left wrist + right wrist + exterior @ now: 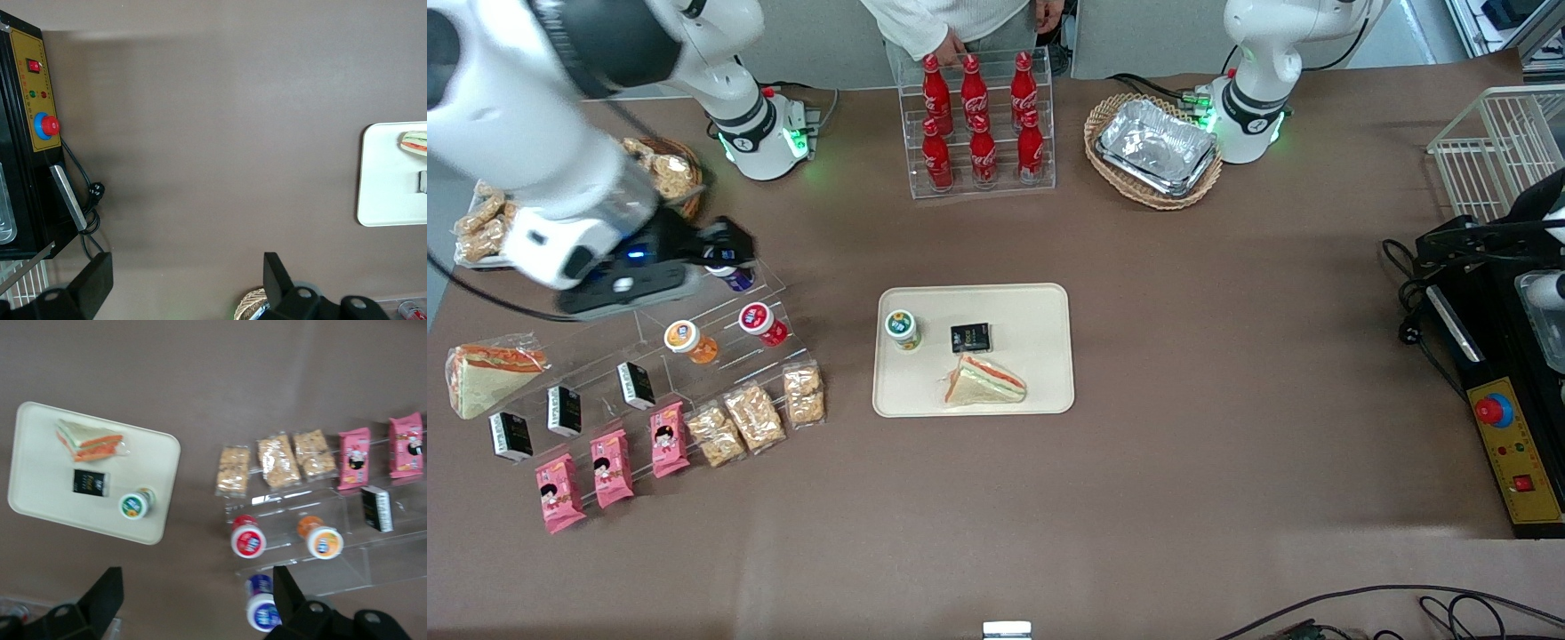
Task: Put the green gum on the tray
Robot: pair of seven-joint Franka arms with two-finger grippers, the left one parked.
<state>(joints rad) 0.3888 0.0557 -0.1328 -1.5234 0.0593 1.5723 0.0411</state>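
Note:
The green gum [903, 329], a small bottle with a white-rimmed green lid, stands upright on the cream-beige tray [1040, 311], near the tray corner closest to the working arm. It also shows in the right wrist view [135, 505] on the tray [40, 500]. My right gripper [727, 247] is open and empty, well away from the tray, above the clear acrylic shelf [783, 293] beside the blue-lidded bottle [262, 608]. In the right wrist view the gripper [198, 600] has table and the blue-lidded bottle showing between its fingers. The tray's edge shows in the left wrist view [387, 193].
A wrapped sandwich [984, 380] and a small black box [970, 338] lie on the tray. The shelf holds an orange-lidded bottle [682, 338], a red-lidded bottle [758, 322], black boxes, pink packets and snack bars. A cola rack [978, 124] and a basket of foil trays [1156, 147] stand farther back.

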